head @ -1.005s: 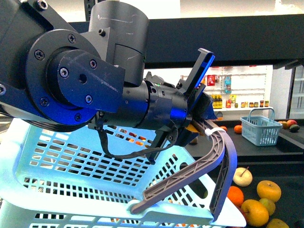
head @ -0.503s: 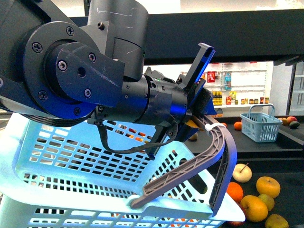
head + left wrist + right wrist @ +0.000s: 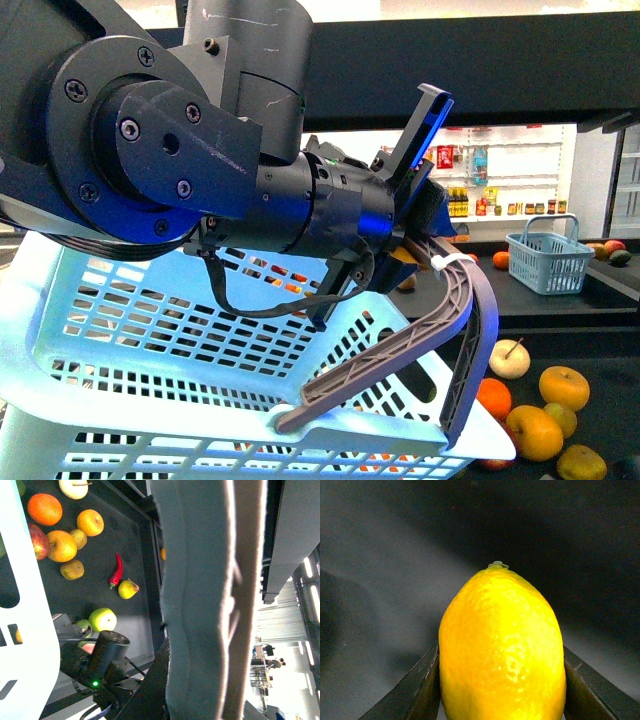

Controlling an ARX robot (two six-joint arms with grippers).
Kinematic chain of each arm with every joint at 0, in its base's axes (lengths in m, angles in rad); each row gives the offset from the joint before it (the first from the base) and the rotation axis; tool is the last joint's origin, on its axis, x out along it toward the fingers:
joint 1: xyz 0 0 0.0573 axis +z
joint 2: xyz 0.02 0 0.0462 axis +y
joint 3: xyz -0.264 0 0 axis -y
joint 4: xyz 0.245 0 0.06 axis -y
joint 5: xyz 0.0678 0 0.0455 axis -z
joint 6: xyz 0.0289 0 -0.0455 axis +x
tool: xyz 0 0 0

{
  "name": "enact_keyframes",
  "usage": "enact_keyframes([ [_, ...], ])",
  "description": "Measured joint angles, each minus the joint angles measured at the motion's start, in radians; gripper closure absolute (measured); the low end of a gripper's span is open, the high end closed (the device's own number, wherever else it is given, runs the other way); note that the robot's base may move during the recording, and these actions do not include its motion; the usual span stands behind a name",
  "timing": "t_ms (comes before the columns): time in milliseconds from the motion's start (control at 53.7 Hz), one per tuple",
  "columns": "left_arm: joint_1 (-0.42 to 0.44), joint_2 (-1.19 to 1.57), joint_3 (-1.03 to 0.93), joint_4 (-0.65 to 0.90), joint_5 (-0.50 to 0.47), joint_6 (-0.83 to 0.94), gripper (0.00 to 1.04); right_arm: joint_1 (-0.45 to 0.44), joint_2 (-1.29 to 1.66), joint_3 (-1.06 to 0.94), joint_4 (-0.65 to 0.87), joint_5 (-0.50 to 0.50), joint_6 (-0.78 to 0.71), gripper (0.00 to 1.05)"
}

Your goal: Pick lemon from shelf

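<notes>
Right wrist view: the right end effector [image 3: 502, 687] clamps the lemon [image 3: 501, 640] by its flanks, nub outward, against the shelf's dark surface [image 3: 380, 555]. The left end effector [image 3: 428, 240] apparently grips the basket handle [image 3: 470, 330], likely to receive the fruit.

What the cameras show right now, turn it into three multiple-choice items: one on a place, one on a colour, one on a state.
1. The red chilli lies
A. in a white bowl
B. next to a yellow-green pear
C. on top of an orange

2. The handle of the big basket is
A. red
B. green
C. grey

3. The lemon is
A. held between the jaws of the right gripper
B. cut in half
C. lying loose in a basket

Answers: 1 B, the left wrist view shows them side by side on the dark shelf tray; 2 C, plain in the front view; 3 A, a jaw presses on each side in the right wrist view.
</notes>
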Motion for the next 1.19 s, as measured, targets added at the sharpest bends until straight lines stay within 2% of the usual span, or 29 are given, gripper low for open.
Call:
enact_keyframes([
  [261, 0.0, 0.0, 0.0, 0.0, 0.0, 0.0, 0.97, -0.121, -0.273, -0.165, 0.095, -0.012, 0.014, 0.5],
  [447, 0.0, 0.0, 0.0, 0.0, 0.0, 0.0, 0.97, -0.15, -0.487, -0.252, 0.084, -0.106, 0.114, 0.5],
  [577, 0.0, 0.0, 0.0, 0.0, 0.0, 0.0, 0.97, -0.077, -0.707, -0.267, 0.034, -0.219, 0.267, 0.5],
  [670, 0.0, 0.0, 0.0, 0.0, 0.0, 0.0, 0.97, -0.016, -0.769, -0.266, 0.016, -0.258, 0.359, 0.5],
  [912, 0.0, 0.0, 0.0, 0.0, 0.0, 0.0, 0.97, 0.127, -0.797, -0.266, -0.01, -0.255, 0.456, 0.5],
  [1191, 0.002, 0.0, 0.0, 0.0, 0.003, 0.008, 0.97, 0.227, -0.77, -0.267, -0.006, -0.222, 0.504, 0.5],
])
